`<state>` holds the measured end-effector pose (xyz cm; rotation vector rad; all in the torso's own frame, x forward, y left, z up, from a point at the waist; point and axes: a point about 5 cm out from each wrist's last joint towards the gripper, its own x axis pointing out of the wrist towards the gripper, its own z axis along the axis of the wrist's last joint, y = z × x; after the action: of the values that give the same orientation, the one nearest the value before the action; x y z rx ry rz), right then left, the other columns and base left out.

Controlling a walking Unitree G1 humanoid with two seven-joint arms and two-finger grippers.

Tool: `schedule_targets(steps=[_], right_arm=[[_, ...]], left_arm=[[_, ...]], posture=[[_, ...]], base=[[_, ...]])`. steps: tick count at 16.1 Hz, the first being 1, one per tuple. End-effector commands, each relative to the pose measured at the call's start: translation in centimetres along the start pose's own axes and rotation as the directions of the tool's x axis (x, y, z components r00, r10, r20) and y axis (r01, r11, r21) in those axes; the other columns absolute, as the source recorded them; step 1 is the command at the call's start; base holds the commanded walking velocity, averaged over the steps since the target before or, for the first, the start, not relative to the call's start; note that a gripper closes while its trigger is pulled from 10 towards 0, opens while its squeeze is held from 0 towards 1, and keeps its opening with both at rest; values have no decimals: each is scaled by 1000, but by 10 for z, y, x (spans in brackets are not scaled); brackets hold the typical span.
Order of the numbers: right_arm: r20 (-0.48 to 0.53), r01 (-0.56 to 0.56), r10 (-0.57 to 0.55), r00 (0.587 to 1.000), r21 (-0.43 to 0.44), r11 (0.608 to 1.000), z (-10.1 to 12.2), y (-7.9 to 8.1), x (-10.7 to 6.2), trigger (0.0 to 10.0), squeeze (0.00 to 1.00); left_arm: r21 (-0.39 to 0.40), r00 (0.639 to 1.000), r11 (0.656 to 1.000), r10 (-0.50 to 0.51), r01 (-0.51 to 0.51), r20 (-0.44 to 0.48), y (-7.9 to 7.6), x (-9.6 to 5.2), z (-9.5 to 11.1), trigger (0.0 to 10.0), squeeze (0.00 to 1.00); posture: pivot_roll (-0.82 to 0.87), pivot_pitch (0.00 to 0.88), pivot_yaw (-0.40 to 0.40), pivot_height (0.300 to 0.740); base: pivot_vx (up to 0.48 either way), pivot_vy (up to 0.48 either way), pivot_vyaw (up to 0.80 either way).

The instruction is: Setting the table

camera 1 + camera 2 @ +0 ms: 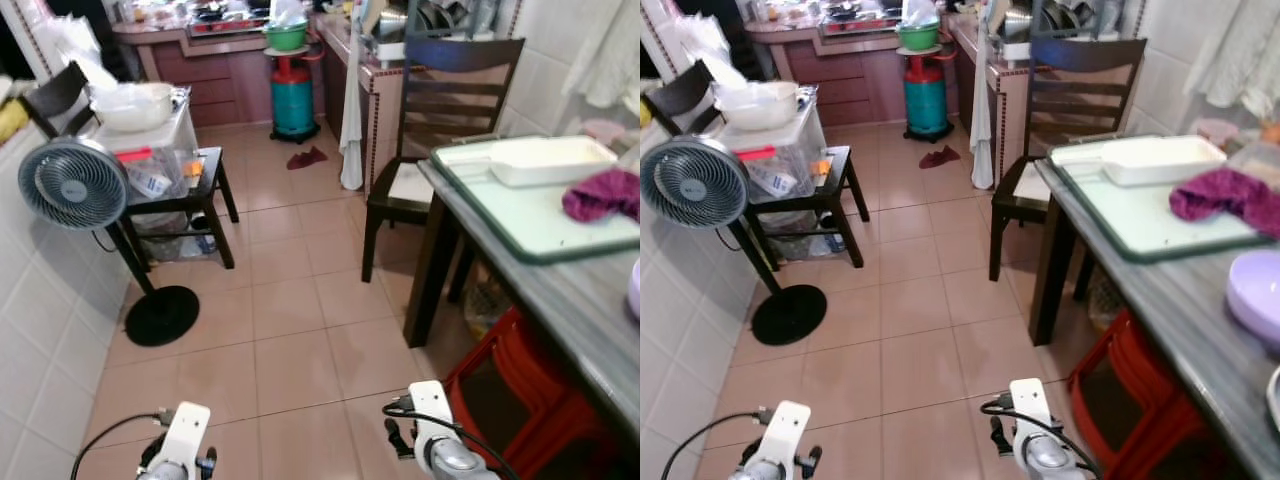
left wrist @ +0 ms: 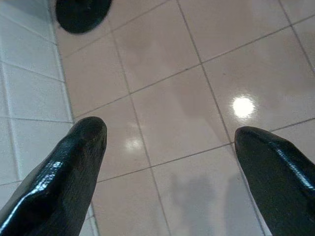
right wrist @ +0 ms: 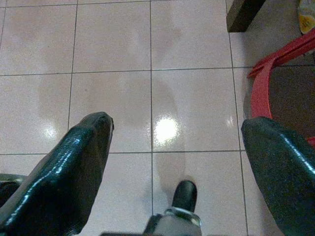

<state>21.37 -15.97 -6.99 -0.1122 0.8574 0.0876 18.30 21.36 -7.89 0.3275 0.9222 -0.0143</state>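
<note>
We stand on a tiled kitchen floor [image 1: 290, 330] with both arms hanging low. Our left gripper [image 2: 167, 162] points down at the floor beside the white tiled wall, its 2 black fingers [image 2: 64, 172] spread wide apart and holding nothing. Our right gripper [image 3: 174, 162] also hangs over bare tiles, its 2 fingers spread apart and empty, with a red stool [image 3: 268, 78] just to its right.

The table [image 1: 1200, 300] runs along our right side, grey-topped, from near to far. On it lies a pale green tray [image 1: 1120, 215], bearing a white rectangular dish [image 1: 1160, 158] at its far end and a purple cloth [image 1: 1225, 195] to the right. Nearer to us on the tabletop sits a lilac bowl [image 1: 1255, 290]. A dark wooden chair [image 1: 440, 120] stands at the table's far end.

On the left, a standing fan [image 1: 72, 182] is near the wall, beside a dark chair carrying a clear box [image 1: 155, 170]. Far ahead stands a teal gas cylinder [image 1: 294, 100]
</note>
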Motion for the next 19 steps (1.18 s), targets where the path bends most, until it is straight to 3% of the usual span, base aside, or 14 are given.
schedule_targets(steps=[1,5,8,14,17,19], right_arm=[[29,13,-14,999,9,1000,8,-6,1,10000,0],[38,7,-8,999,12,1000,10,-5,1,10000,0],[46,1,-2,999,14,1000,11,-5,1,10000,0],[58,-7,6,998,19,1000,13,-4,1,10000,0],[61,-8,7,998,19,1000,14,-4,2,10000,0],[62,-8,7,998,16,1000,14,-4,2,10000,0]], left_arm=[[4,1000,1000,9,-9,0,9,0,0,10000,0],[9,1000,1000,17,-17,-3,15,0,-1,10000,0],[17,1000,1000,-7,7,16,-8,2,8,10000,0],[30,1000,999,-9,9,8,-14,1,7,10000,0],[30,1000,999,-26,25,14,-18,1,8,10000,0],[6,1000,1000,-23,23,11,-8,1,5,10000,0]], posture=[[-114,0,73,740],[-114,0,71,740],[-114,0,72,740],[-116,0,75,740],[-116,0,75,740],[-115,0,71,740]], base=[[0,364,0],[0,480,0],[0,480,138],[0,480,577],[0,0,531],[0,0,0]])
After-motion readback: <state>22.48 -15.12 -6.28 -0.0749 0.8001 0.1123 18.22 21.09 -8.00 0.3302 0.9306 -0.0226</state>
